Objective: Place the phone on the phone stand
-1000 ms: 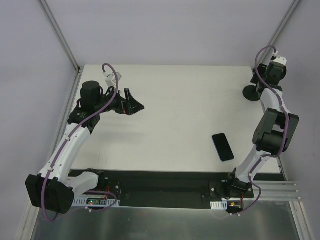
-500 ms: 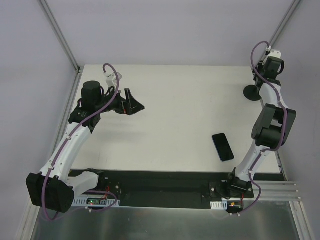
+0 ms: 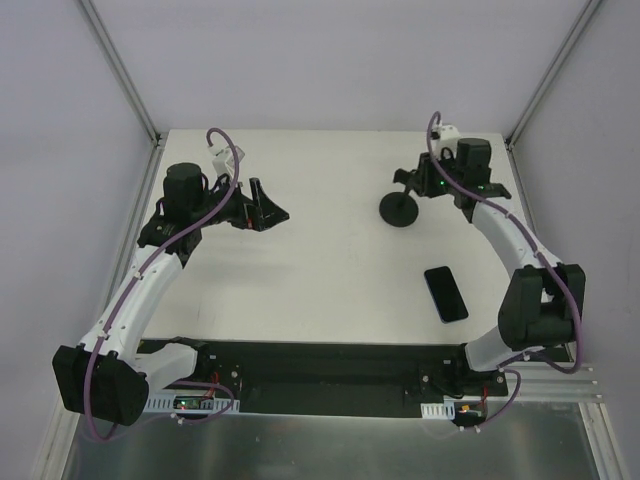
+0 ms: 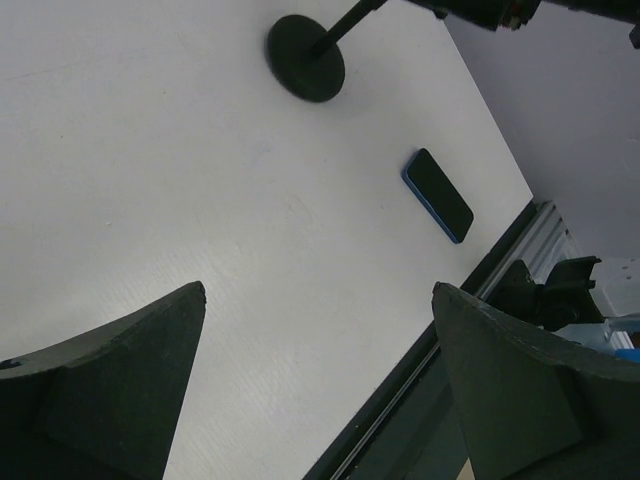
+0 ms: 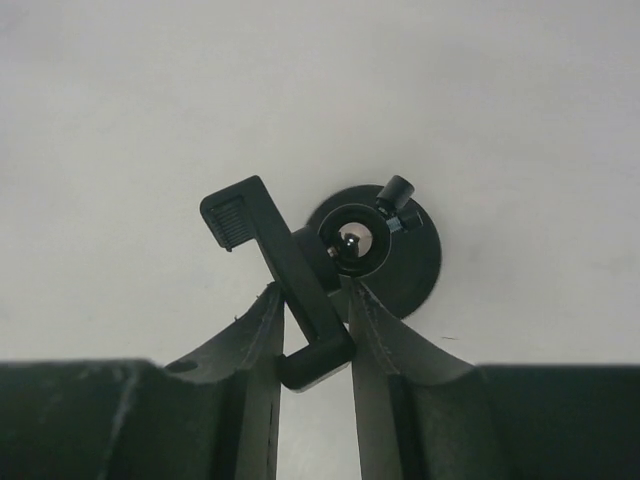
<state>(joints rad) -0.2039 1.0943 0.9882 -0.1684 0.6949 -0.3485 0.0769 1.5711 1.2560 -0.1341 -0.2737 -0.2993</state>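
Observation:
The phone (image 3: 446, 293) lies flat on the white table near the right front, its dark face up; the left wrist view shows it as a slab (image 4: 438, 195) with a blue edge. The phone stand (image 3: 400, 210) is at mid-right of the table, its round disc base low and its post leaning up towards my right gripper (image 3: 420, 183). In the right wrist view that gripper (image 5: 312, 290) is shut on the stand's clamp-like cradle (image 5: 285, 270), with the disc base (image 5: 415, 265) beyond. My left gripper (image 3: 275, 208) hangs open and empty over the left half (image 4: 318, 288).
A black strip (image 3: 330, 365) with both arm bases runs along the near table edge. Metal frame posts (image 3: 120, 70) rise at the far corners. The right arm's elbow (image 3: 540, 305) hangs just right of the phone.
My right gripper closed on the stand's cradle at the far right edge and swung it left towards mid-table. The phone and left arm stayed still.

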